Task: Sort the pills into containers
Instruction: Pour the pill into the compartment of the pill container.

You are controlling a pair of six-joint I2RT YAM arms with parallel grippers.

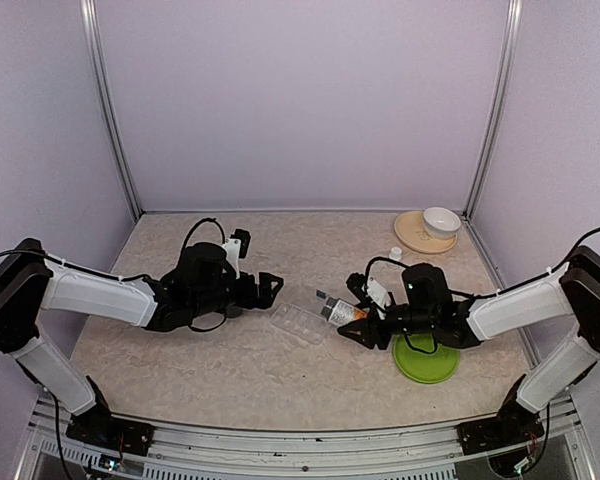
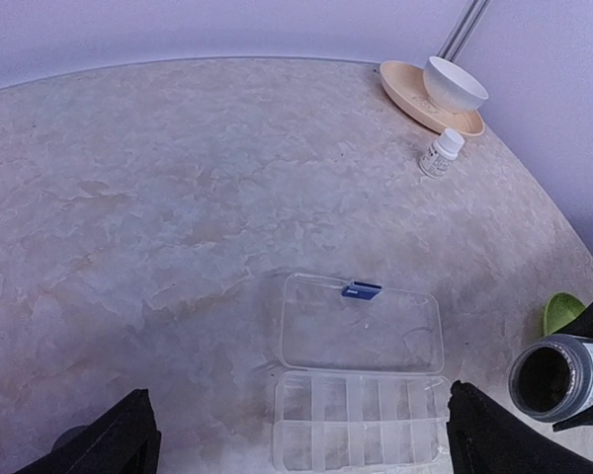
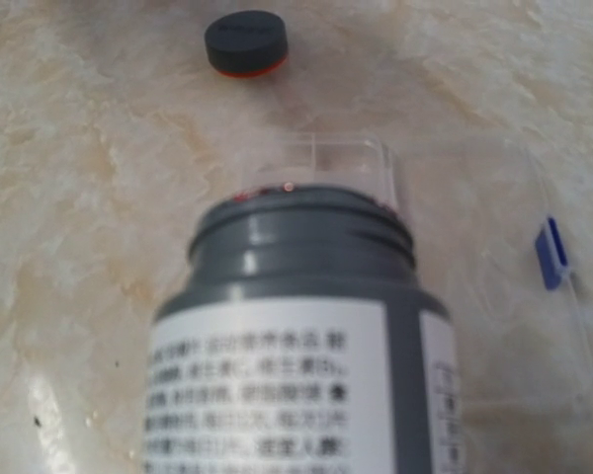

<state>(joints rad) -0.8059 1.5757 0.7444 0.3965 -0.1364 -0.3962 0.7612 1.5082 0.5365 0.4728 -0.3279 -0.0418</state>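
Sorting looks barely started: the right end effector (image 1: pixel 358 318) grips the uncapped grey bottle (image 3: pixel 296 336), tipped toward the open, seemingly empty pill organiser (image 2: pixel 360 419) just ahead of it, while the left end effector (image 1: pixel 268 290) gapes wide nearby.

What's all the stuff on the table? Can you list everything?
organiser: one, clear with a blue latch, lid open, mid-table between the arms
bottle: one, grey with a white label, uncapped, in the right gripper
cap: one, dark with an orange rim, on the table near the organiser
small bottle: one, white, beside the tan plate
bowl: one, white, on the tan plate
tan plate: one, far right corner
green plate: one, under the right arm
left gripper: open, empty
right gripper: shut on the bottle
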